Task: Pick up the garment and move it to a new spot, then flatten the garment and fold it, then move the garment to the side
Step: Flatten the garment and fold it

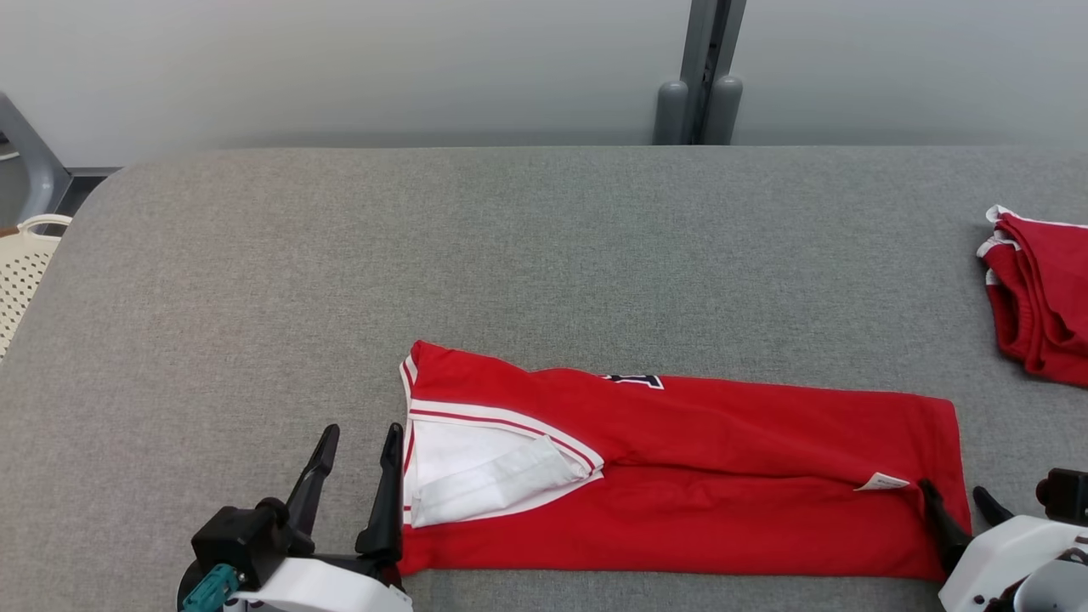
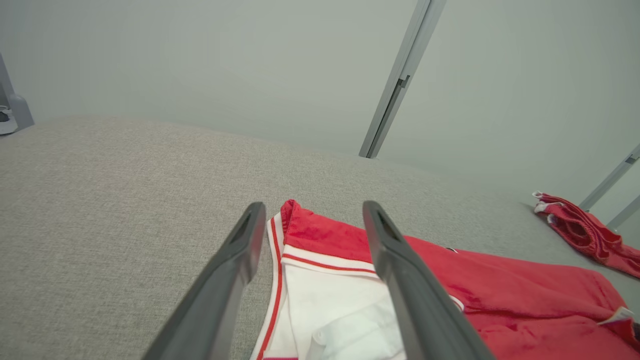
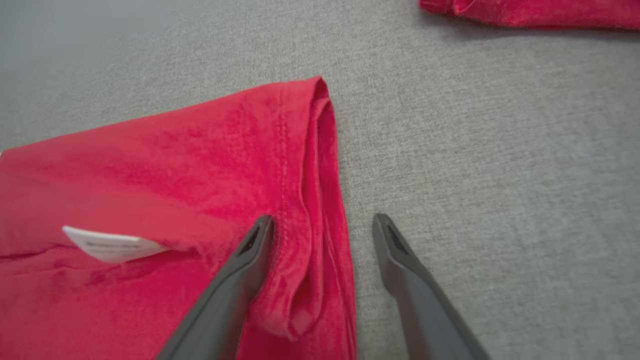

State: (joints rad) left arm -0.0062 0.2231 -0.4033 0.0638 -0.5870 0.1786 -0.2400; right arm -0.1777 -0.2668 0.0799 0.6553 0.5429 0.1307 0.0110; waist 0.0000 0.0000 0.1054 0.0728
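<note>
The right pincer (image 3: pixel 322 220) stands spread wide with nothing between its fingers but the hemmed end of the red garment (image 3: pixel 175 165). One finger is over the cloth, the other over bare grey tabletop (image 3: pixel 500 175). A white tag (image 3: pixel 112 245) lies on the garment near that finger. A second red cloth (image 3: pixel 525 12) lies well apart.

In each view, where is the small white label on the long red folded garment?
Head view: small white label, lower right, near the long red folded garment's right end.
Left wrist view: label at the right edge, near the bottom.
Right wrist view: label at lower left.
Shared landmark: the second, crumpled red garment, lying apart.
</note>
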